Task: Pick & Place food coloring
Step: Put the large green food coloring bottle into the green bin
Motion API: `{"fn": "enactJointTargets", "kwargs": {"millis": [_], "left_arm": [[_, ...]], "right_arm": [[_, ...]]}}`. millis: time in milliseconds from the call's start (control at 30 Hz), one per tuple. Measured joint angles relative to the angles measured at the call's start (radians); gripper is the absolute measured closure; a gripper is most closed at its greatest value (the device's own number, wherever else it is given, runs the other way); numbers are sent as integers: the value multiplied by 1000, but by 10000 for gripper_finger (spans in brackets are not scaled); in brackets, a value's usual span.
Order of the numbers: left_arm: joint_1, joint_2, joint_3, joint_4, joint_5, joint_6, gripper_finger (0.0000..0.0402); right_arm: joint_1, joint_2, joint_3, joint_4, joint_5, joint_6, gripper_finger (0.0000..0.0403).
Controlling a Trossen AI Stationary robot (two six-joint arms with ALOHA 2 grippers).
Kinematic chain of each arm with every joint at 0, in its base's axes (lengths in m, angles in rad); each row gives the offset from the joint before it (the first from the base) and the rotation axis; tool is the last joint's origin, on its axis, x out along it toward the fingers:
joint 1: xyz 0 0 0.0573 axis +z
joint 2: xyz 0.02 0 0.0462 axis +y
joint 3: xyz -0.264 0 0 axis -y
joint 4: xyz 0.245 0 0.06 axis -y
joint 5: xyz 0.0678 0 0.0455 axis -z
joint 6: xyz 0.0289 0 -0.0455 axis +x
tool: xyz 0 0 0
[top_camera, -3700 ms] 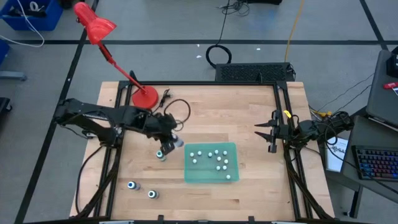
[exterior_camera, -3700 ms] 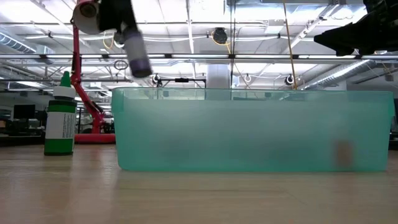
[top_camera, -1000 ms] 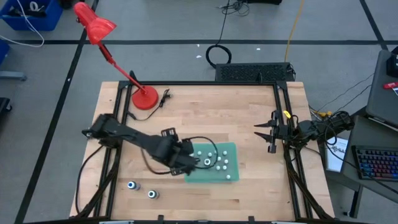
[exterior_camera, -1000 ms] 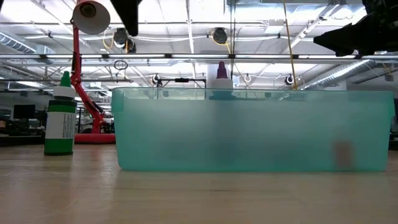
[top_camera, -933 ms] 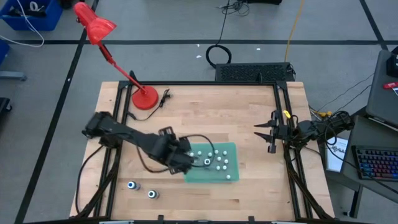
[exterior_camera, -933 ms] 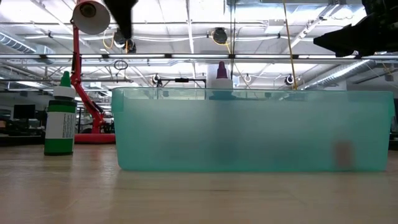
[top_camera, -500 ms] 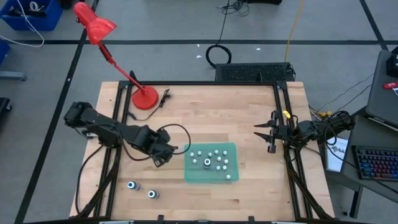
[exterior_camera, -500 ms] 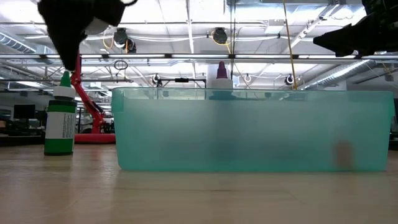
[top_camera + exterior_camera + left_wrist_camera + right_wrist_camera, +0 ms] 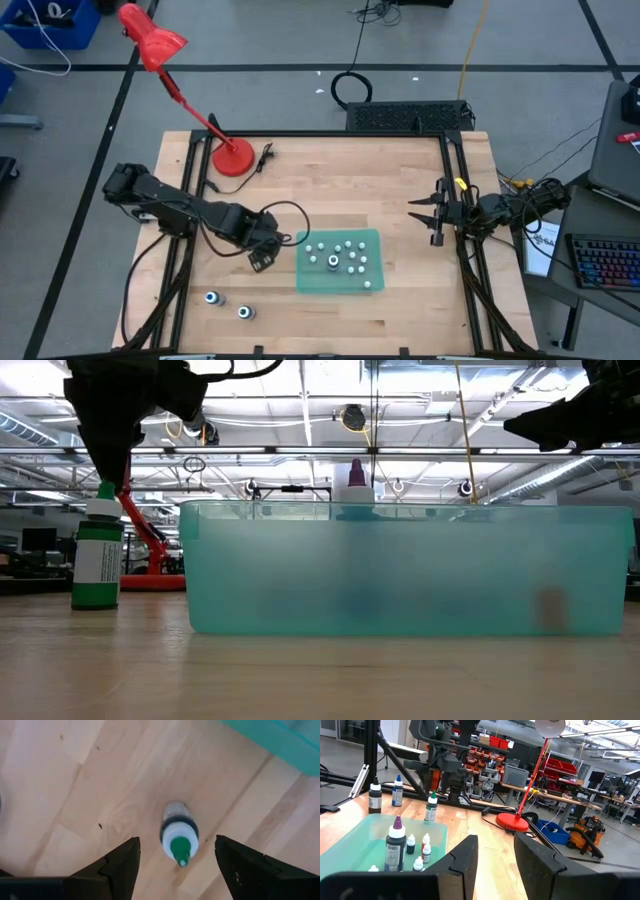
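Beneath the spread left gripper (image 9: 176,865), a green-tipped cylindrical bottle (image 9: 178,836).

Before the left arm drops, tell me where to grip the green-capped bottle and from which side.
Grip the green-capped bottle around its body just below the white collar, coming straight down from above. It stands upright on the table, apart from the teal bin, and the open left gripper already hangs over it with a finger on either side.
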Motion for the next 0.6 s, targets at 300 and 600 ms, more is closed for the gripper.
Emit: {"fn": "enactJointTargets", "kwargs": {"millis": [300,600], "left_arm": [[0,1,-40,39,-6,-19,147],[0,1,-111,92,19,-18,146]], "right_arm": [[0,0,0,0,0,0,287],[0,0,-1,0,0,0,287]]}}
